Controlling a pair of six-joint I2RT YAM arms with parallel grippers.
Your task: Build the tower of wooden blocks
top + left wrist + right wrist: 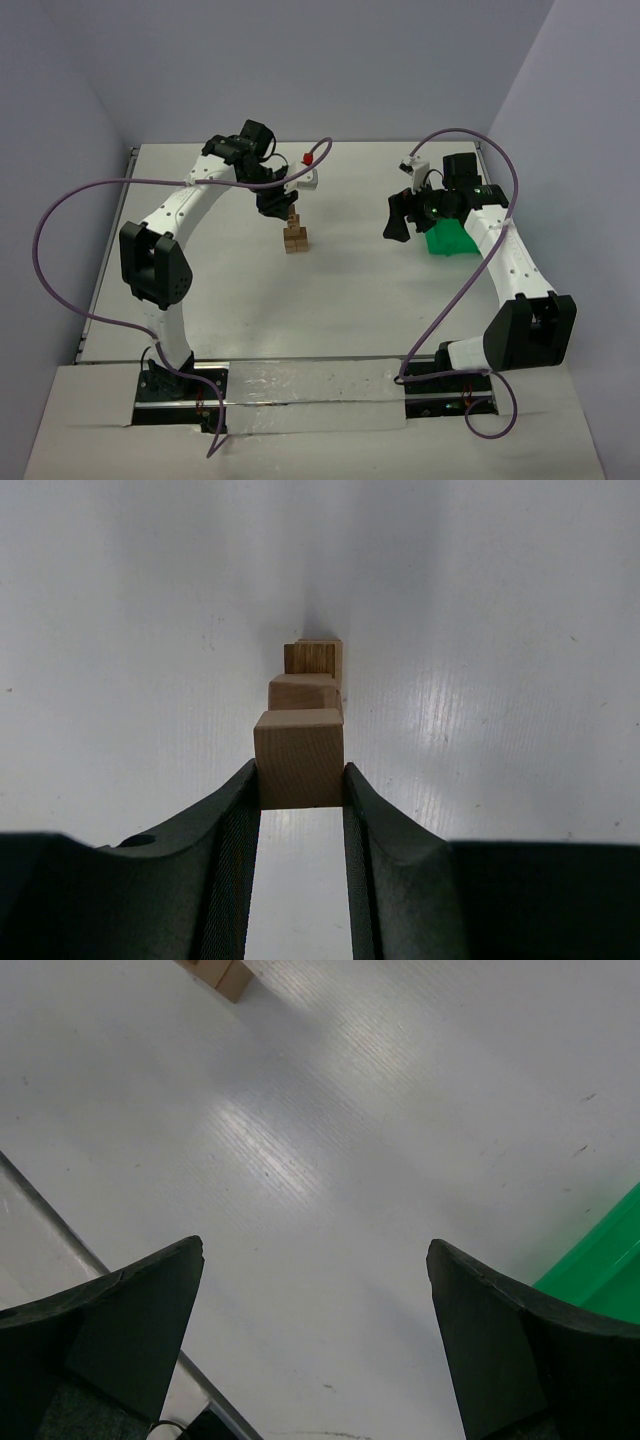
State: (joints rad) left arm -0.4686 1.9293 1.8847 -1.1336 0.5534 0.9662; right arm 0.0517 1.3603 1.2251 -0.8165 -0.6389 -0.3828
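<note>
The wood block tower [295, 238] stands mid-table as a short stack of light-brown cubes. My left gripper [280, 207] is right above it, shut on a plain wooden cube [298, 758] pinched between both pads. In the left wrist view this cube is directly over the lower cubes [305, 692], and the bottom cube [313, 657] shows dark stripes. Whether the held cube rests on the stack I cannot tell. My right gripper [398, 216] hangs open and empty off to the right, its fingers spread wide [315, 1250] over bare table.
A bright green bin [446, 238] sits just behind the right gripper, and its corner shows in the right wrist view [600, 1260]. The tower's base [222, 974] peeks in at that view's top edge. A red-tipped white part [308, 168] sticks out from the left wrist.
</note>
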